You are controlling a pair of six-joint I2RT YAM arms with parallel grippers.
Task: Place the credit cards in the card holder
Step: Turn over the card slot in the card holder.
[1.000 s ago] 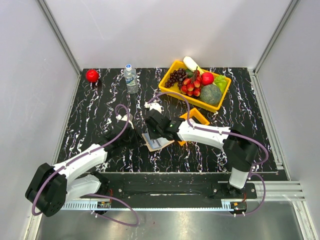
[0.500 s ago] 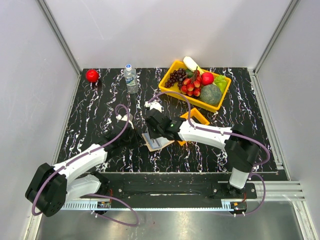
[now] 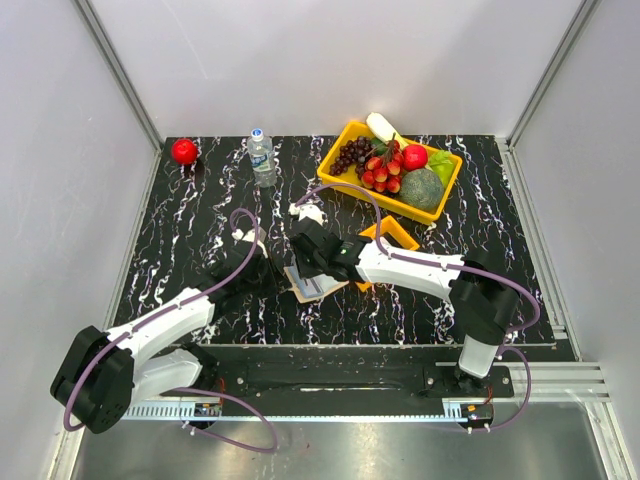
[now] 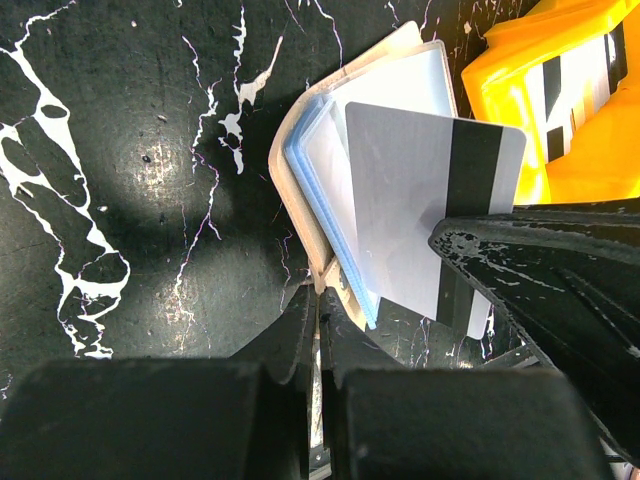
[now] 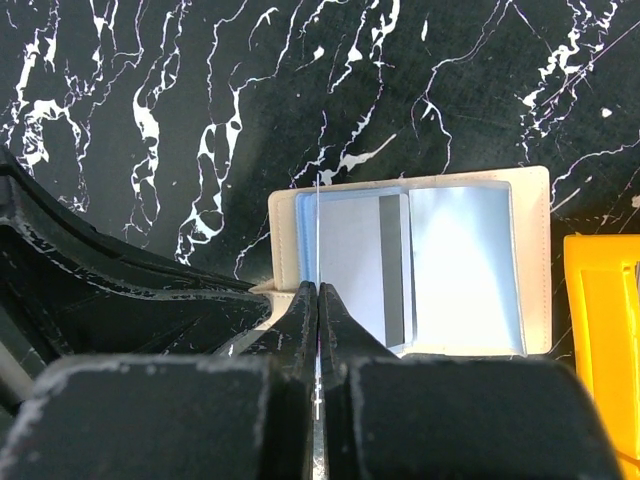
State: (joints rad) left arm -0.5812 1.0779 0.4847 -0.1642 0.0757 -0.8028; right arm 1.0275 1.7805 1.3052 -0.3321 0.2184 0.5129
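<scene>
— How far along are the cards?
— Several cards (image 5: 380,270) already lie in the open card holder (image 5: 537,260) on the table (image 3: 200,220), and the right claw (image 5: 318,290) pinches a thin card (image 5: 318,230) edge-on over it
— And the left claw (image 4: 318,305)?
— Pressed together at the holder's edge; that thin card still needs slotting in

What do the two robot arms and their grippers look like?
The left arm and right arm have white shells, bulky black joints and a looping purple cable each. The left gripper and right gripper are black, tapered, with scuffed edges.
</scene>
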